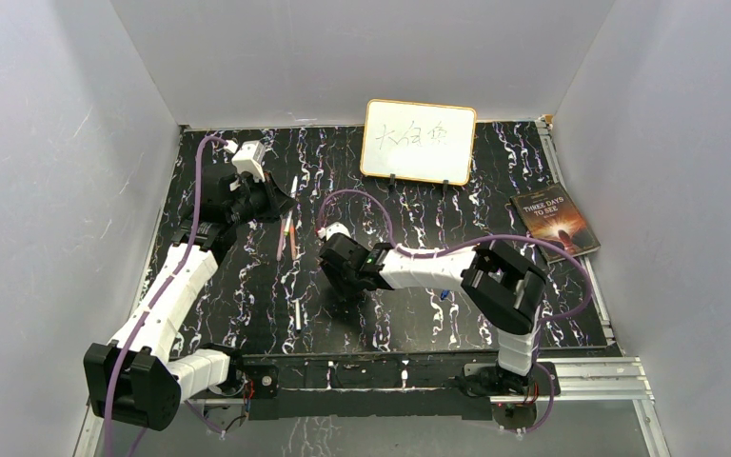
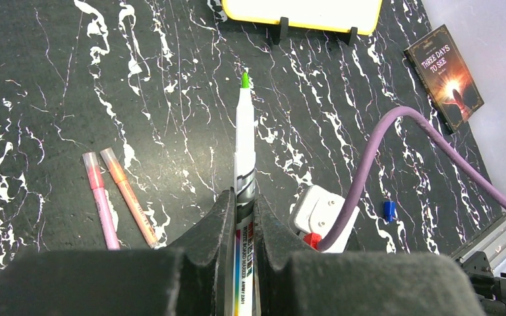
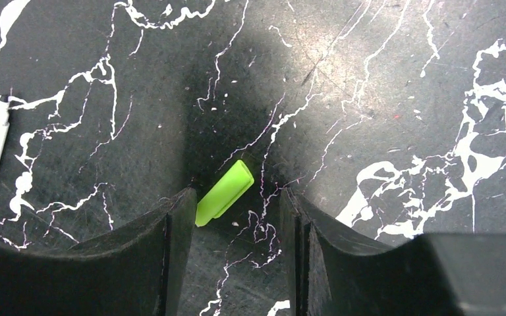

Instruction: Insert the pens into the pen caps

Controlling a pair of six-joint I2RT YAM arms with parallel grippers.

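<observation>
Black marbled worktop (image 1: 495,205) carries everything: the left gripper (image 2: 242,197) is clenched on a green-tipped whiteboard marker (image 2: 244,141), nib pointing outward for capping, while the right gripper (image 3: 236,195) stands spread astride the green cap (image 3: 227,189) lying mid-worktop, seemingly poised to pinch it.

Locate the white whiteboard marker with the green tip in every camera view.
Top external: the white green-tipped marker stands upper left of centre, slanting away from the left arm.
Left wrist: the marker is at centre, clamped in the left end effector, tip pointing up.
Right wrist: not in it.
Shared landmark: the yellow-framed whiteboard, beyond the marker's tip in the top and left wrist views.
</observation>
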